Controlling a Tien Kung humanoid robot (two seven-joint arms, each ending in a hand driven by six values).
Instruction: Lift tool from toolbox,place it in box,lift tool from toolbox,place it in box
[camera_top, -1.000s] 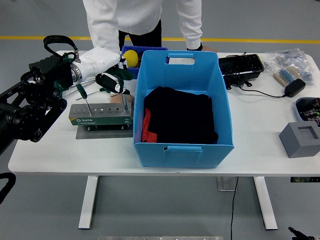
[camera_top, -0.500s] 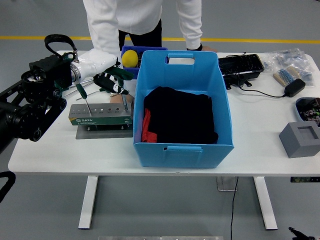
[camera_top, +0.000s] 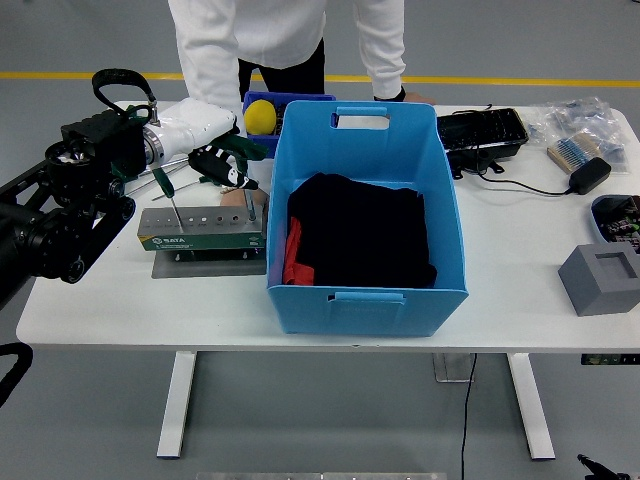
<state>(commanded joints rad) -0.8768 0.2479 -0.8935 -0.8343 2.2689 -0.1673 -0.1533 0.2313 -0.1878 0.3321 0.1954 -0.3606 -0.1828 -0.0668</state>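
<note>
A grey-green tool rack (camera_top: 200, 228) stands on a metal plate at the table's left. A green-handled screwdriver (camera_top: 162, 182) stands in its left end. My left hand (camera_top: 222, 165), white with dark fingers, is over the rack's right end, its fingers curled around the green handle of a second screwdriver (camera_top: 248, 203) whose shaft still reaches down to the rack. The big blue box (camera_top: 360, 297) stands just right of the rack and holds black cloth (camera_top: 360, 230) and something red (camera_top: 292, 255). My right hand is just visible at the bottom-right corner.
A person in white stands at the far side, one hand (camera_top: 244, 198) low behind the rack's right end. A small blue bin with a yellow ball (camera_top: 261, 116) sits behind my hand. A black tray (camera_top: 482, 130), cables and a grey foam block (camera_top: 602, 278) lie to the right.
My left hand has shifted only slightly over the rack's right end, still curled on the screwdriver handle. Nothing else has moved.
</note>
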